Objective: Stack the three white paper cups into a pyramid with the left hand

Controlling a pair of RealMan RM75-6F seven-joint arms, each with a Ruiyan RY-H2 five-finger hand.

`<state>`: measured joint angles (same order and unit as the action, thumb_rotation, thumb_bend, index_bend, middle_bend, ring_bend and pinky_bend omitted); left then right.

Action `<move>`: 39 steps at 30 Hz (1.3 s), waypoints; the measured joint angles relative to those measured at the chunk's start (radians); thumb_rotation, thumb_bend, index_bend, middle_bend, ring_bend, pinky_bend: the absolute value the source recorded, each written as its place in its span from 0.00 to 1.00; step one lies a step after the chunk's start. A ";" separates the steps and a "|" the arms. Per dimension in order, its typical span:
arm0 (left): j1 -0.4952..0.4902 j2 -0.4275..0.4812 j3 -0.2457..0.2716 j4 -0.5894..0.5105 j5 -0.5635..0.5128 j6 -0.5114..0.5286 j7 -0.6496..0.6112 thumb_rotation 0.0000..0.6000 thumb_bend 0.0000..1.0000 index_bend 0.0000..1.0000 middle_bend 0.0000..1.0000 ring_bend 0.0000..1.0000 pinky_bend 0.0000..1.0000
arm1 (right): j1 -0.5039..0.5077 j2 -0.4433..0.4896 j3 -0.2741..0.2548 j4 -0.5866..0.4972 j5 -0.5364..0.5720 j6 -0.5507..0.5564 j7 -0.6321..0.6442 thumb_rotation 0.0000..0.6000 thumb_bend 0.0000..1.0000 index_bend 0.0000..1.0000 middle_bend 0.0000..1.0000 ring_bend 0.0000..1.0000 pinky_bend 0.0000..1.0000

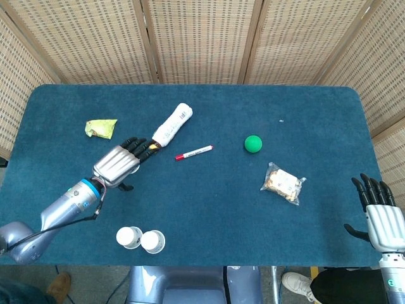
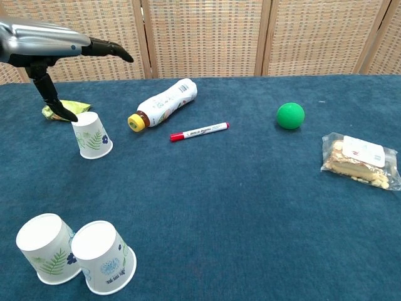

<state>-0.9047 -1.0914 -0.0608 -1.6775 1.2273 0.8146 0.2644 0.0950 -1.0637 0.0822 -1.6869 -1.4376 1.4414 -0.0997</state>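
Note:
Two white paper cups stand upside down side by side at the table's near left edge, one (image 2: pixel 44 248) (image 1: pixel 128 237) touching the other (image 2: pixel 102 257) (image 1: pixel 152 241). A third cup (image 2: pixel 91 135) stands upside down farther back on the left. It is hidden under my left hand in the head view. My left hand (image 1: pixel 119 163) (image 2: pixel 47 36) hovers above that cup, fingers spread and holding nothing, its thumb hanging down just beside the cup's top. My right hand (image 1: pixel 378 213) hovers open at the table's near right edge.
A white bottle (image 2: pixel 164 102) with a yellow cap lies behind the third cup, a red marker (image 2: pixel 199 132) beside it. A crumpled yellow wrapper (image 1: pixel 101 128) lies at the far left. A green ball (image 2: pixel 291 116) and a snack bag (image 2: pixel 359 158) sit to the right.

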 measured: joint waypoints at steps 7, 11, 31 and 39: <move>-0.007 -0.119 -0.012 0.225 -0.133 -0.053 0.030 1.00 0.00 0.07 0.00 0.01 0.10 | 0.006 -0.007 0.001 0.005 0.009 -0.013 -0.012 1.00 0.00 0.00 0.00 0.00 0.00; -0.013 -0.191 -0.014 0.328 -0.163 -0.092 0.026 1.00 0.00 0.11 0.01 0.06 0.14 | 0.009 -0.011 0.001 0.008 0.017 -0.021 -0.020 1.00 0.00 0.00 0.00 0.00 0.00; -0.018 -0.345 -0.021 0.552 -0.211 -0.164 0.006 1.00 0.00 0.50 0.30 0.34 0.40 | 0.014 -0.015 0.007 0.019 0.038 -0.033 -0.015 1.00 0.00 0.00 0.00 0.00 0.00; -0.011 -0.338 -0.031 0.560 -0.187 -0.163 -0.025 1.00 0.03 0.64 0.43 0.45 0.49 | 0.016 -0.017 0.006 0.021 0.038 -0.038 -0.017 1.00 0.00 0.00 0.00 0.00 0.00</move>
<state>-0.9152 -1.4292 -0.0920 -1.1180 1.0403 0.6514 0.2395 0.1110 -1.0810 0.0878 -1.6662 -1.3993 1.4039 -0.1167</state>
